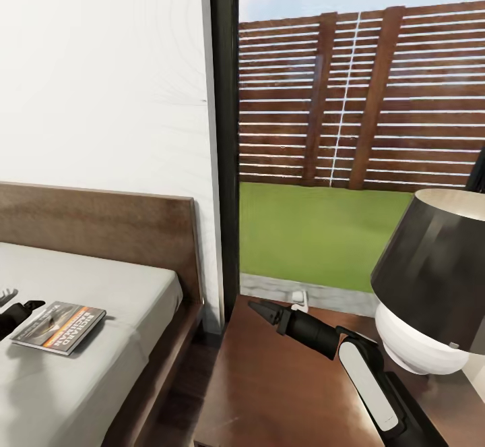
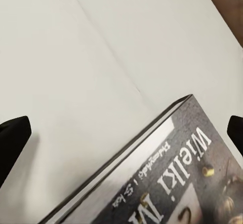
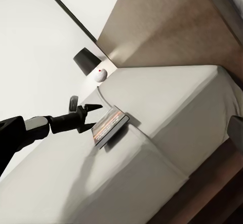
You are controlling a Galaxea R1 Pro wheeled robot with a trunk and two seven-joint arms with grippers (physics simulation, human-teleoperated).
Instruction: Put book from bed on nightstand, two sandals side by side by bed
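The book [image 1: 60, 326] lies flat on the bed's grey mattress [image 1: 114, 386], near the dark headboard [image 1: 101, 231]. My left gripper [image 1: 15, 313] hovers at the book's left corner, open. In the left wrist view its two fingertips [image 2: 12, 142] stand wide apart, with the book's cover [image 2: 187, 178] between and below them. The right wrist view looks across the bed at the book [image 3: 109, 125] and the left gripper [image 3: 85, 113] beside it. My right gripper [image 1: 261, 310] hangs over the nightstand [image 1: 269, 386], holding nothing, and looks open. The sandals are out of view.
A lamp [image 1: 431, 285] with a black shade and white base stands on the nightstand's right side. A tall black-framed window [image 1: 225, 130] shows a fence and grass. At the bed's far side stands a second lamp [image 3: 87, 61].
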